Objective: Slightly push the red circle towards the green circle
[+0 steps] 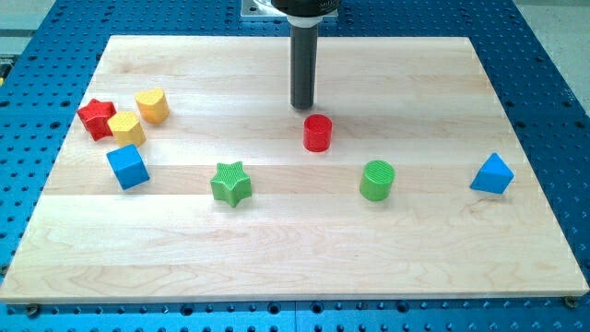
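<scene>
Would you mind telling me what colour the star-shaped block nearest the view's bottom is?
Green; the green star shows plainly in the camera view, the only view.

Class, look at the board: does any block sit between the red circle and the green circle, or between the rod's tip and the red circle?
Nothing visible does. My tip stands just above the red circle, and bare board separates it from the green circle.

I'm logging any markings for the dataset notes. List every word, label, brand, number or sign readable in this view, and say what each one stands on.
None: no readable text shows anywhere in the camera view.
The red circle, the green circle and the other coloured blocks have plain ribbed faces, with no marks.
The wooden board shows only grain.
The rod down to my tip, just above the red circle in the view, is plain dark.
The blue perforated table bears only holes.
</scene>
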`<action>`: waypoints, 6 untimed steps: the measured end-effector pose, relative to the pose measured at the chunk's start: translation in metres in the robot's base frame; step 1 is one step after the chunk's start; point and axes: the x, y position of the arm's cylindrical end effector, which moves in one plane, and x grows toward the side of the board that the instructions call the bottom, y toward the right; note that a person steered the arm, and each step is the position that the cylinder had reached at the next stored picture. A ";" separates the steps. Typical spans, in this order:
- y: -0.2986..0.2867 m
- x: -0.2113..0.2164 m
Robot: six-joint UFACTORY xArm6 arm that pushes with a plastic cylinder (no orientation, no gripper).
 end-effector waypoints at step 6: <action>0.034 0.033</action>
